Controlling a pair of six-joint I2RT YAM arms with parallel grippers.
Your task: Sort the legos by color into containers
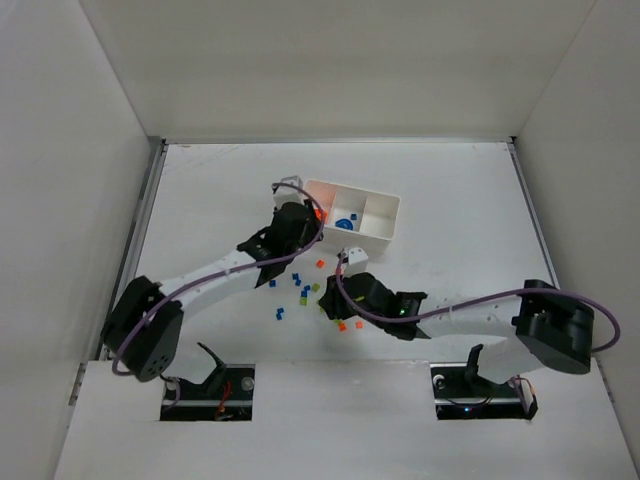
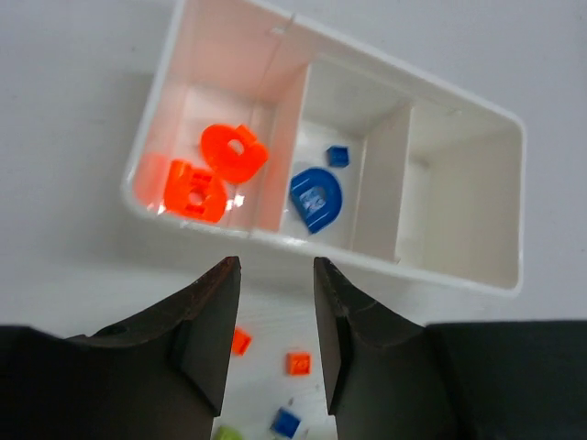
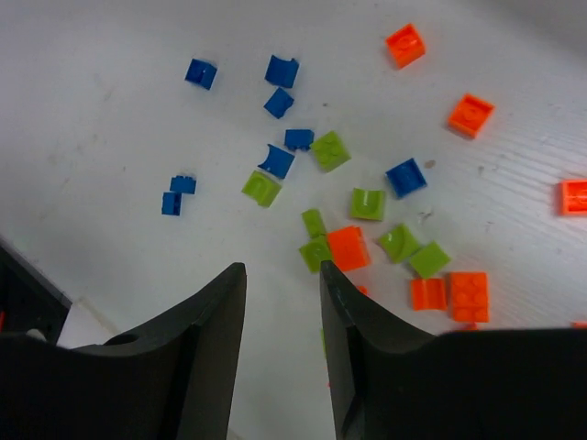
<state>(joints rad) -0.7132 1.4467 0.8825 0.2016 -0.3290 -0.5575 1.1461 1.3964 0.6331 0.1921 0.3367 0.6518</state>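
Legos (image 3: 348, 247) are scattered about the middle of the table (image 1: 470, 190), the tray (image 2: 440, 270) set nearer the far edge; left pincer (image 2: 273, 275) and right pincer (image 3: 282, 275) are seen open, empty. Crowded green and orange pieces could be pinched together and missorted

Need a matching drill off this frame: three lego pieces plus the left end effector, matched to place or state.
Column 1
1. orange-red round plastic lego
2. large blue rounded plastic lego
3. yellow-green square plastic lego
4. left end effector

Column 2
A. middle compartment of the white plastic tray
B. open, holding nothing
C. loose on the white table
D. end compartment of the tray

Pairs: 1-D, 2-A, 3-C, 4-B
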